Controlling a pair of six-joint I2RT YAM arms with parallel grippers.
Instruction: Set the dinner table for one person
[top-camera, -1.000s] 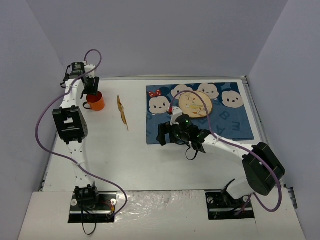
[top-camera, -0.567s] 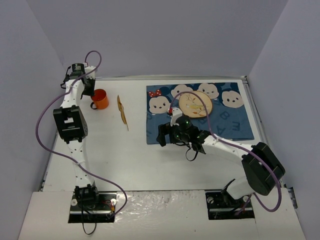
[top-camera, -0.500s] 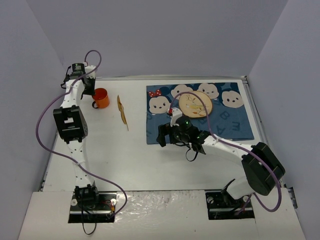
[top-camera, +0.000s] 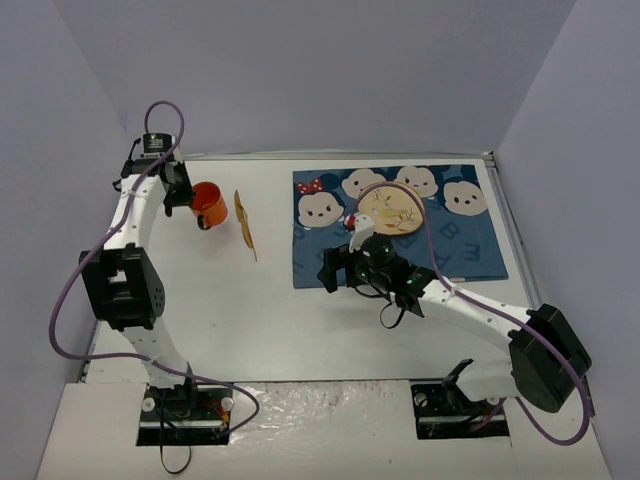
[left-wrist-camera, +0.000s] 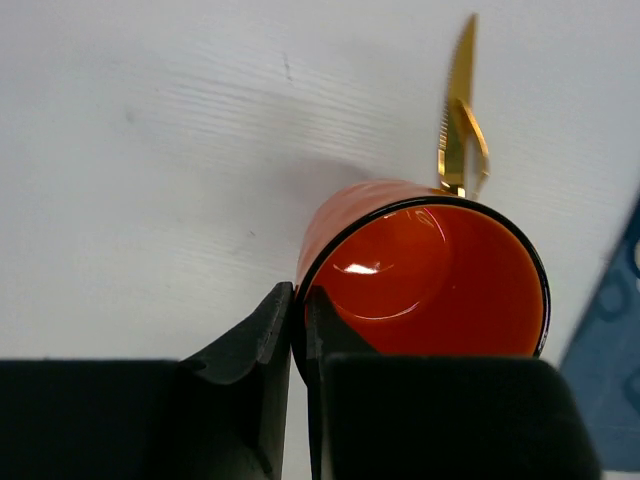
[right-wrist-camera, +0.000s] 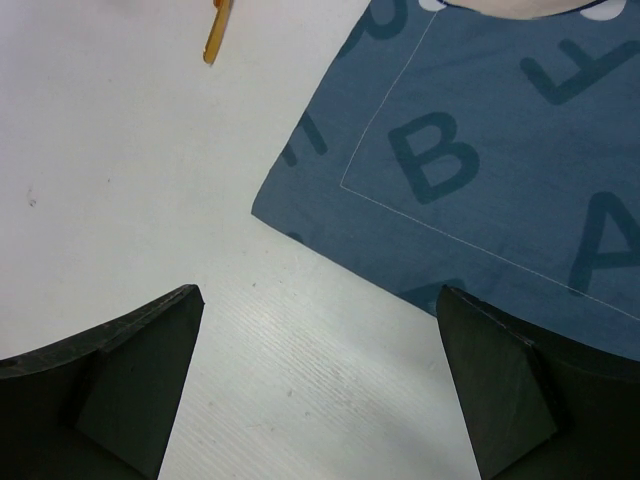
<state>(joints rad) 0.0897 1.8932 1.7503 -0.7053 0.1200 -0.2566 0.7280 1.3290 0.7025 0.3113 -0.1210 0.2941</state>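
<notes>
An orange mug (top-camera: 207, 204) hangs tilted over the far left of the white dinner table (top-camera: 230, 310). My left gripper (top-camera: 186, 195) is shut on its rim. In the left wrist view one finger is inside the mug (left-wrist-camera: 420, 270) and one outside, at the left gripper (left-wrist-camera: 298, 295). A gold knife (top-camera: 243, 222) lies just right of the mug, and the knife (left-wrist-camera: 458, 120) shows beyond it. My right gripper (top-camera: 335, 268) hovers open over the front left corner of the blue mat (top-camera: 440, 250), nothing between its fingers (right-wrist-camera: 130, 350).
A round tan plate (top-camera: 390, 210) sits on the mat's far half among the printed cartoon faces. The right wrist view shows the mat (right-wrist-camera: 480, 150) corner and the knife tip (right-wrist-camera: 214, 35). Grey walls close in the left, right and back.
My left gripper has shut on the mug's rim and carried it to the right toward the knife, tilting it. The left arm's elbow has swung down. The right gripper stays open.
</notes>
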